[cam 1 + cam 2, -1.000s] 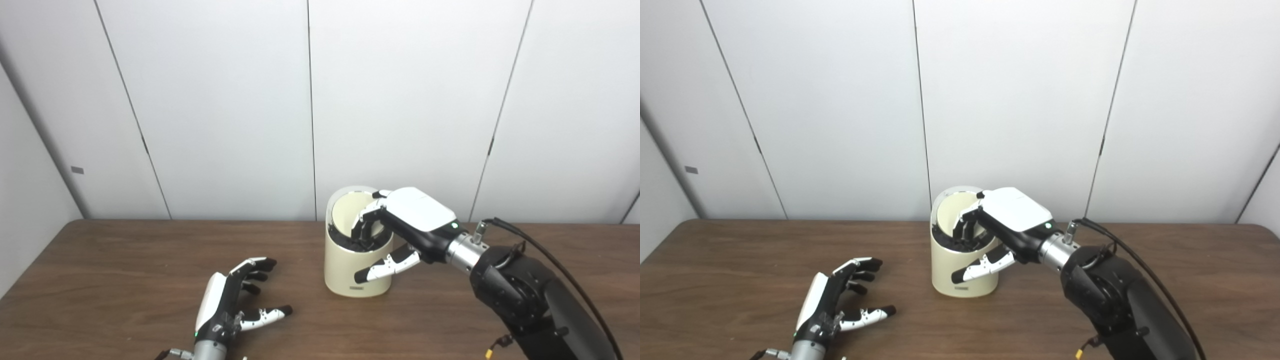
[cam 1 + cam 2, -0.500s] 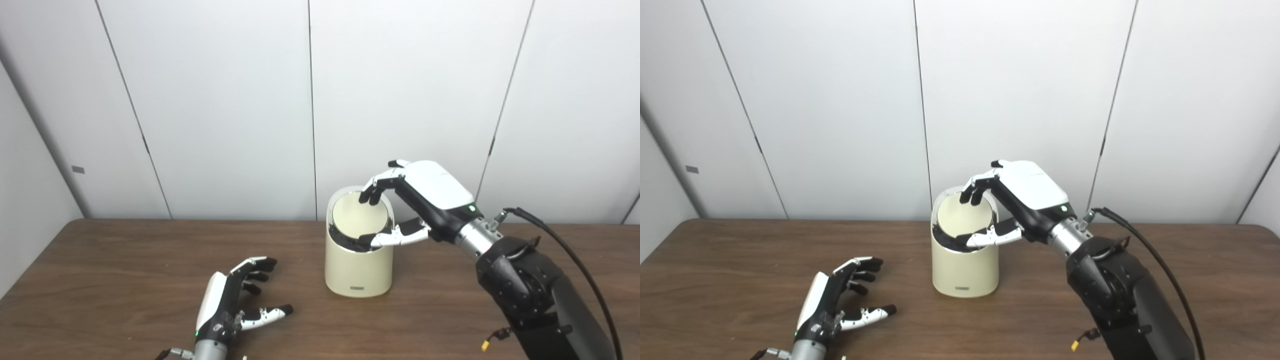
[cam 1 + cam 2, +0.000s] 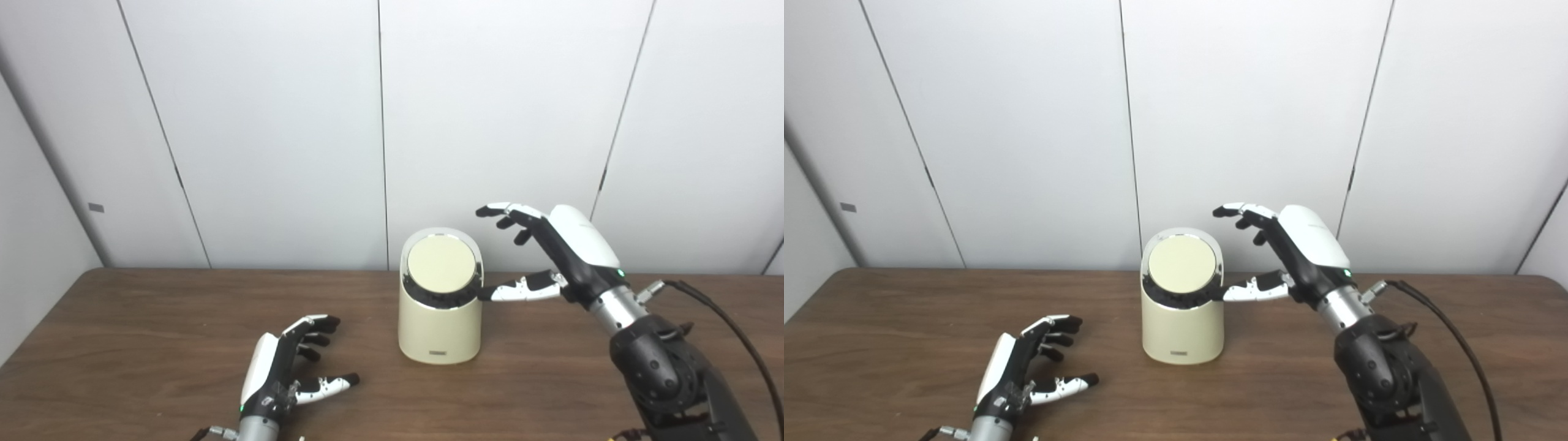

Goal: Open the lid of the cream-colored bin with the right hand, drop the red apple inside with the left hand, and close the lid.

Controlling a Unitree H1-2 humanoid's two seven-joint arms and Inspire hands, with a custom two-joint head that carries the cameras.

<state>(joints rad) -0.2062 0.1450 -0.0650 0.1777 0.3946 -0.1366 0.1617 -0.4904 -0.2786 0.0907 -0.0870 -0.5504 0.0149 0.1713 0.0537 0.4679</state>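
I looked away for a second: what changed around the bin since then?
The right hand drew its fingers out of the bin, rose and pulled back to the right, now open beside it. The lid swung shut. The left hand and the bin stayed put.

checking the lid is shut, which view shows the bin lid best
Little to choose. The right eye view shows the lid slightly more face-on, seated in the bin. The left eye view shows it whole too, with the right hand beside it.
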